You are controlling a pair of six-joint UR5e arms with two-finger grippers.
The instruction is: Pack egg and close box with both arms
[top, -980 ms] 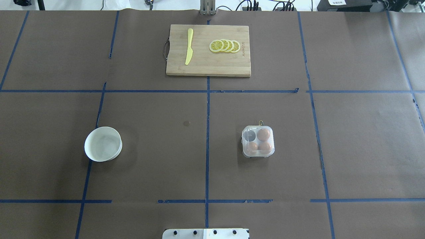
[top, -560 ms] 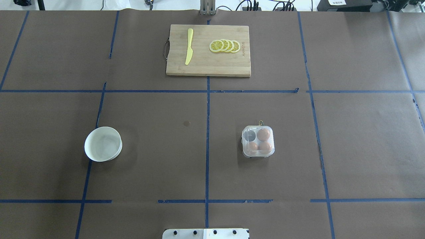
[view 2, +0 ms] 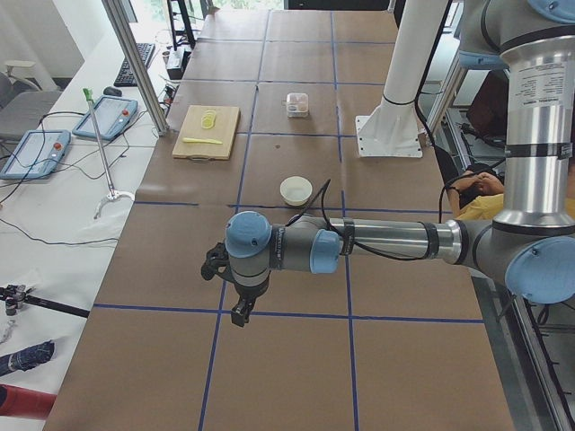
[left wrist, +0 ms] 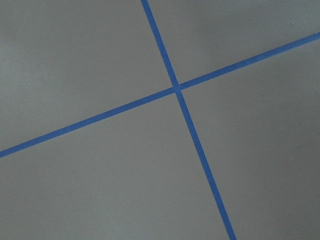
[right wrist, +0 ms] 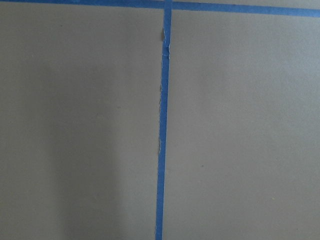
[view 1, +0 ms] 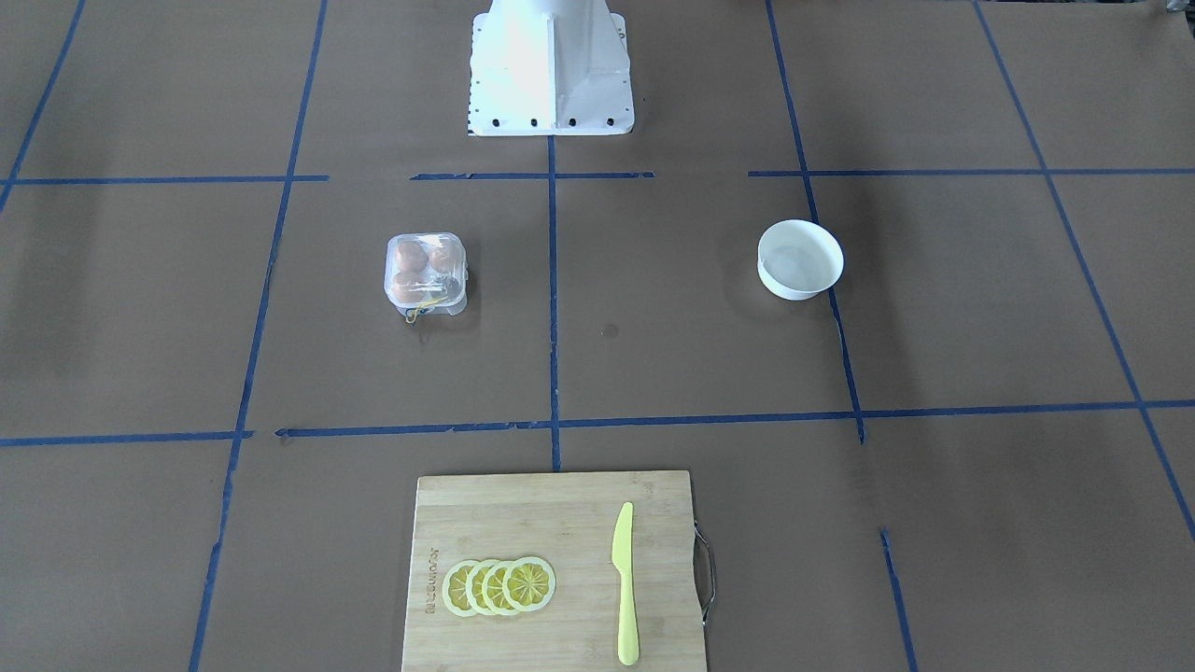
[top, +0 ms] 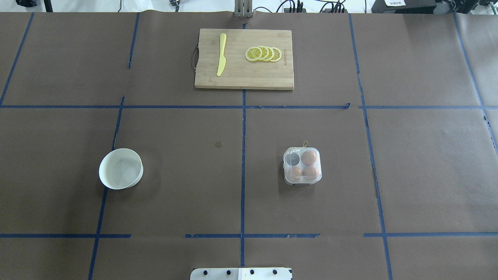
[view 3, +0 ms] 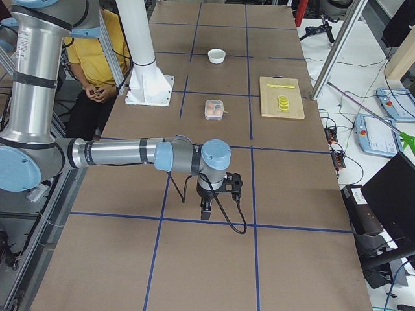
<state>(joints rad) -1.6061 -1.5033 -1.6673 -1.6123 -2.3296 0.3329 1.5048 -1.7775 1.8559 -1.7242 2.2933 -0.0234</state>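
Note:
The clear egg box sits right of the table's middle with its lid down over the cells; it also shows in the front view. Three orange-brown eggs lie inside: one at the far right cell and two in the near cells. The far left cell is empty. A thin yellow string hangs at its far side. Both arms are outside the overhead and front views. My left gripper and my right gripper hang over bare table far from the box; both are open.
A round white bowl stands empty on the left. A wooden cutting board at the far middle holds a yellow knife and lemon slices. The white pedestal stands at the near edge. A seated person is beside it.

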